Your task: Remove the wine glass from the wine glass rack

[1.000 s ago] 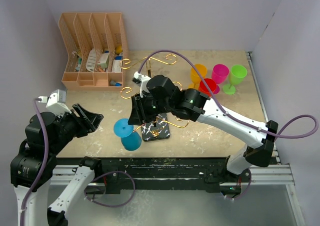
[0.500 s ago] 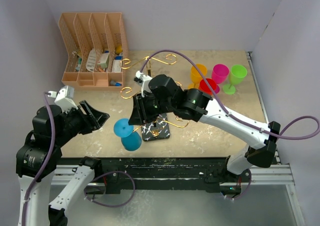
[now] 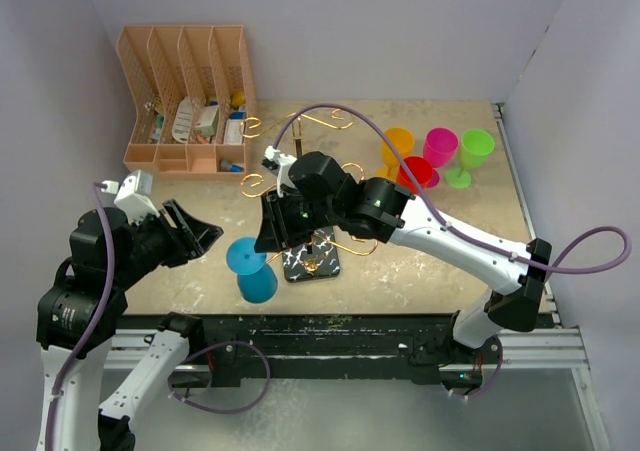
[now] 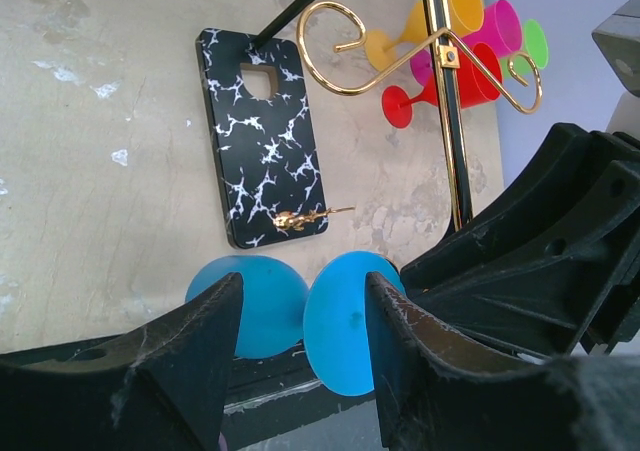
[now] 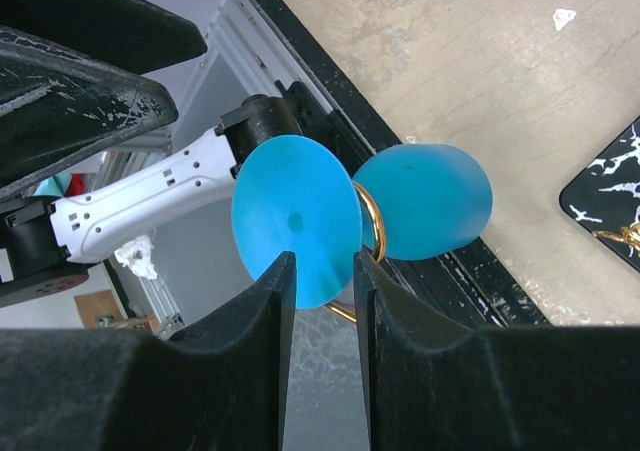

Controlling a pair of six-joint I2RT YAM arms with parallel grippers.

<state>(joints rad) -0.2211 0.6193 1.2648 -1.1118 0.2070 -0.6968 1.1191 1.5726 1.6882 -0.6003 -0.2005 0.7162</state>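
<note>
From above, the wine glass rack (image 3: 312,262) stands on its black veined base near the front edge of the worktop (image 3: 420,271). The blue wine glass (image 3: 252,270) hangs tipped from the rack's front-left hook. The left claw (image 3: 205,239) is half open and empty, just left of the glass and apart from it. The right claw (image 3: 266,237) reaches in over the rack, just above the glass. A peach organiser (image 3: 185,101) sits at the back left, and orange, pink, green and red glasses (image 3: 430,156) stand at the back right.

The left wrist camera shows the left claw (image 4: 302,293) half open with nothing in it. The wine glass (image 4: 345,333) lies beyond the fingertips, in front of the rack's marble base (image 4: 262,161).

In the right wrist view, the right claw (image 5: 323,271) is nearly closed, leaving only a slim gap. The round foot of the wine glass (image 5: 295,216) sits just past the tips. A gold wire loops round the stem and runs down into the gap, but I cannot tell whether it is pinched
</note>
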